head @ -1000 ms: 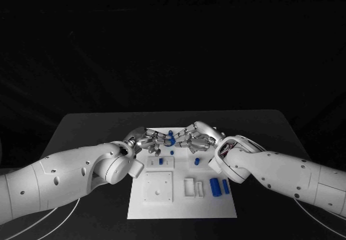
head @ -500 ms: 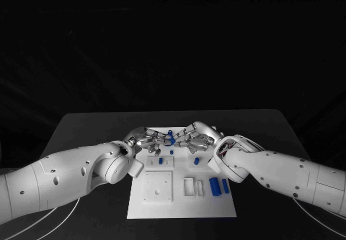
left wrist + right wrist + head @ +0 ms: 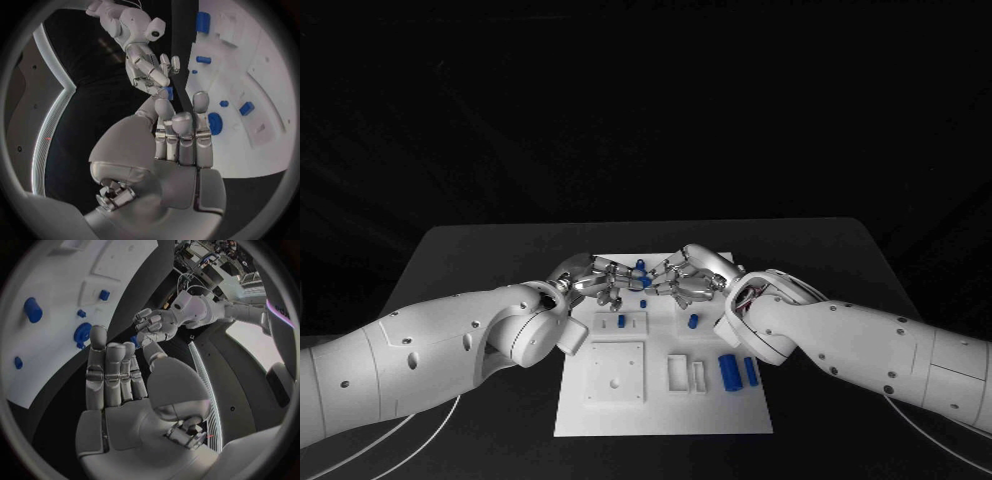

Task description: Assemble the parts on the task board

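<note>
On the black desk (image 3: 488,250) lies the white task board (image 3: 668,410), and both arms meet over its far end. The left robot hand (image 3: 599,281) and the right robot hand (image 3: 687,279) face each other with fingertips close together, and between them sits a small blue part (image 3: 639,268), raised above the board's far edge. Both hands' fingertips reach it, but I cannot tell which of them actually grips it. In the left wrist view the right hand's fingers close around that blue piece (image 3: 168,92). On the board, a short blue peg (image 3: 694,322) stands near the right forearm, two blue cylinders (image 3: 738,373) lie side by side toward the right edge, and a tiny blue piece (image 3: 622,322) stands in a raised white block (image 3: 626,323).
</note>
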Available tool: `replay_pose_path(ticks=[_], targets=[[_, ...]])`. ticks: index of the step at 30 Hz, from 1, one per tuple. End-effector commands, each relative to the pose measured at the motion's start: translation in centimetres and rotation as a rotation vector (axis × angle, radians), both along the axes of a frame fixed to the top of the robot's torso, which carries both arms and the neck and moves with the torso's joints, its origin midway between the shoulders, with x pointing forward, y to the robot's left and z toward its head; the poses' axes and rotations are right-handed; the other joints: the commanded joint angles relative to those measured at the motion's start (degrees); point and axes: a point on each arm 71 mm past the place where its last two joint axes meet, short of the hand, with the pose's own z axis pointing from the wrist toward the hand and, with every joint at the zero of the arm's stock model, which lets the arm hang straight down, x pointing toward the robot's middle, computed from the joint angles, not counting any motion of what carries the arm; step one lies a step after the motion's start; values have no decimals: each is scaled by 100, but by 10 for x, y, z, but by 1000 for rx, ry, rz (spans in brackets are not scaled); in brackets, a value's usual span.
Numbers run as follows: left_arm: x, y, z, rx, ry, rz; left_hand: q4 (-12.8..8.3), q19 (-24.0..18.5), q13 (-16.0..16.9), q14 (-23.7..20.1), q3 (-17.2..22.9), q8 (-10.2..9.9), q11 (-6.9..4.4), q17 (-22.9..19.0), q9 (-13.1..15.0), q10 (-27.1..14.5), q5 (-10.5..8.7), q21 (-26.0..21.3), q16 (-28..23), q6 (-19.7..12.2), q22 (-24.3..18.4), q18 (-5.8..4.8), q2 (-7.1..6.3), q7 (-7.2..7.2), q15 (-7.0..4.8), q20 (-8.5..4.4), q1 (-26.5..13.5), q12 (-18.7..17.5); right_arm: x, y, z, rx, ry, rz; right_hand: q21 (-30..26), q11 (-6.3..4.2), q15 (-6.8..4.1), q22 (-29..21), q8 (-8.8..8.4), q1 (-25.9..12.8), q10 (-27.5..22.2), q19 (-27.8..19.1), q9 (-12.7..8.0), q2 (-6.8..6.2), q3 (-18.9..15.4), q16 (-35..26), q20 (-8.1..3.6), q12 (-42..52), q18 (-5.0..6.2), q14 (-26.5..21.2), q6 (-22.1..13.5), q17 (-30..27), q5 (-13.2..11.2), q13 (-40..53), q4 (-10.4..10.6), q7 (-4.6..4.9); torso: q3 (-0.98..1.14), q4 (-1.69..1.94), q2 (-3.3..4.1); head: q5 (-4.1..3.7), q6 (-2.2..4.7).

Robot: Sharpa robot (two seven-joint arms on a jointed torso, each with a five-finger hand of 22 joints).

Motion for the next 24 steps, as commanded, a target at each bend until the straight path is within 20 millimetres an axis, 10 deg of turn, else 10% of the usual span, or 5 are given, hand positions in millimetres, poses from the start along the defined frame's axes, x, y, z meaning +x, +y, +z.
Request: replay_pose_path(ticks=[1,12,24], targets=[[-1,-4,1,-12,2,-19,2,19,-3,53,23,8,0,7,1774,58,28,8,1,40,105,-28,51,-8,-1,-4,12,-18,-1,3,-1,-14,12,30,38,-24,-5,95,-23,-3,21,-8,-5,62,90,-23,-34,-23,9,24,54,10,-89,14,-18,5,0,3,0,5,-3],[-1,-4,1,-13,4,-23,-3,19,-4,56,24,8,1,18,1784,59,27,8,2,36,105,-24,51,-6,0,-1,13,-18,-2,4,-1,-11,14,40,74,-39,-17,101,-19,-23,22,-26,-1,148,1057,-20,-49,-45,0,31,149,39,-866,45,48,-10,2,-1,0,14,-13],[-2,-6,0,-13,10,-34,-3,19,-4,56,24,8,1,18,1784,59,27,8,2,36,105,-24,51,-6,0,-1,13,-18,-2,5,-1,-3,14,40,125,-42,-20,100,-19,-51,42,-43,1,-41,1645,-17,-51,-51,4,40,186,55,-971,60,298,-19,5,-3,2,5,-16]])
